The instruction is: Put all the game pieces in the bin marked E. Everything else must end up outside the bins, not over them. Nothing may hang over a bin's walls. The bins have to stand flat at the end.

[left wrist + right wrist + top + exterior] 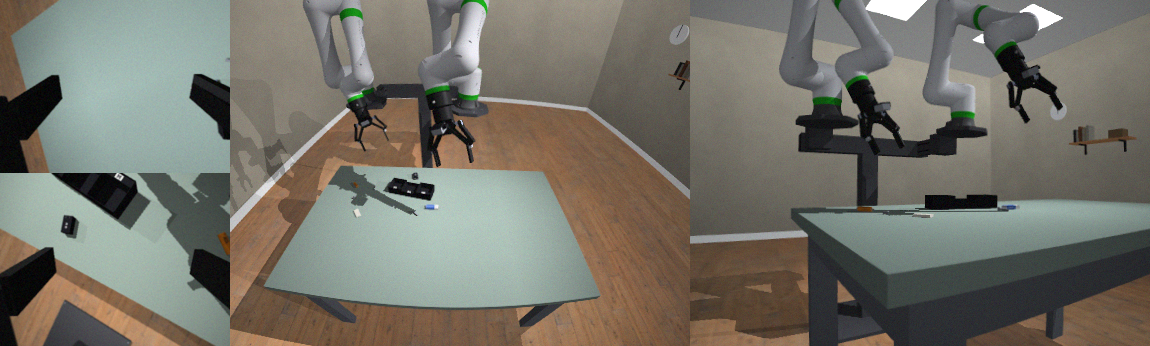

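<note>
A small black block with pale dots [415, 176] [68, 225], likely a die, sits outside the bins, between them and the table edge nearest the arms. The joined row of black bins [411, 189] [960, 201] [100, 192] stands flat on the table [445, 250] [970, 240] [116, 46] [154, 277]; the E label is unreadable. Beyond lie a blue-and-white item [431, 207] [1010, 207] and a flat white piece [357, 213] [923, 215]; an orange item [355, 185] [864, 209] [224, 243] is near a corner on the arms' side. Left gripper [455, 162] [1044, 115] [126, 86] and right gripper [375, 144] [889, 149] [123, 260] have fingers wide open, empty.
</note>
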`<state>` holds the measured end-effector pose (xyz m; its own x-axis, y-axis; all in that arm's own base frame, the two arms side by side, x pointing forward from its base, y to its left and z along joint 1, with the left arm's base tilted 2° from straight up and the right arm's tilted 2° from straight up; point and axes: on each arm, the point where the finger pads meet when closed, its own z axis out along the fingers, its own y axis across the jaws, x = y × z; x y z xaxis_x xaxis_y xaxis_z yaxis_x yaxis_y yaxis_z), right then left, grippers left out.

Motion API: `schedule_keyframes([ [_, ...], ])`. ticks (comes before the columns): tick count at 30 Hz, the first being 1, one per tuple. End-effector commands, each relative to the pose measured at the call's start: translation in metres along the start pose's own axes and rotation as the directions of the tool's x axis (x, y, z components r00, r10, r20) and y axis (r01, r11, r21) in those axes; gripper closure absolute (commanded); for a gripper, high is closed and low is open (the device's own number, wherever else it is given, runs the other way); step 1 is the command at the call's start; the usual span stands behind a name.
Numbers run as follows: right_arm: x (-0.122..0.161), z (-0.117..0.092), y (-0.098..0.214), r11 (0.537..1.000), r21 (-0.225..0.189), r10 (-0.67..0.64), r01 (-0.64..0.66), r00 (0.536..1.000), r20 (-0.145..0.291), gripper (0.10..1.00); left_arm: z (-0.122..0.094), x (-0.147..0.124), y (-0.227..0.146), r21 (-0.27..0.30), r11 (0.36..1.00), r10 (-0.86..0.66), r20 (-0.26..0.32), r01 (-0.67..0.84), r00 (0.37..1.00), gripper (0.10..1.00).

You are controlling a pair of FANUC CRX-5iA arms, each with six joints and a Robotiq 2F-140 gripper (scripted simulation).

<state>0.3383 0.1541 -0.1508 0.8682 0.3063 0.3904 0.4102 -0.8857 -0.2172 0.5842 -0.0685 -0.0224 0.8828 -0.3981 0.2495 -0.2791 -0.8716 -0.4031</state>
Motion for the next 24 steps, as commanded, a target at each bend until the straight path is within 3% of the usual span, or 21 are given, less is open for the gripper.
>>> schedule_keyframes([
  [1,0.001,0.000,0.000,1.000,0.000,0.000,0.000,1.000,-0.001,0.098,-0.024,-0.033,0.021,-0.056,0.998,0.018,0.041,-0.016,0.999,0.098],
  [4,0.001,0.000,0.000,1.000,0.000,0.000,0.000,1.000,-0.001,0.098,-0.039,-0.056,0.038,-0.099,0.995,0.034,0.069,-0.027,0.997,0.098],
  [6,0.001,0.000,0.000,1.000,0.000,0.000,0.000,1.000,-0.001,0.098,-0.039,-0.056,0.038,-0.099,0.995,0.034,0.069,-0.027,0.997,0.098],
  [18,0.001,0.000,0.000,1.000,0.000,0.000,0.000,1.000,-0.001,0.098,-0.092,-0.134,0.100,-0.260,0.964,0.099,0.141,-0.059,0.985,0.098],
  [24,0.001,0.000,0.000,1.000,0.000,0.000,0.000,1.000,-0.001,0.098,-0.105,-0.153,0.117,-0.304,0.950,0.117,0.153,-0.066,0.981,0.098],
])
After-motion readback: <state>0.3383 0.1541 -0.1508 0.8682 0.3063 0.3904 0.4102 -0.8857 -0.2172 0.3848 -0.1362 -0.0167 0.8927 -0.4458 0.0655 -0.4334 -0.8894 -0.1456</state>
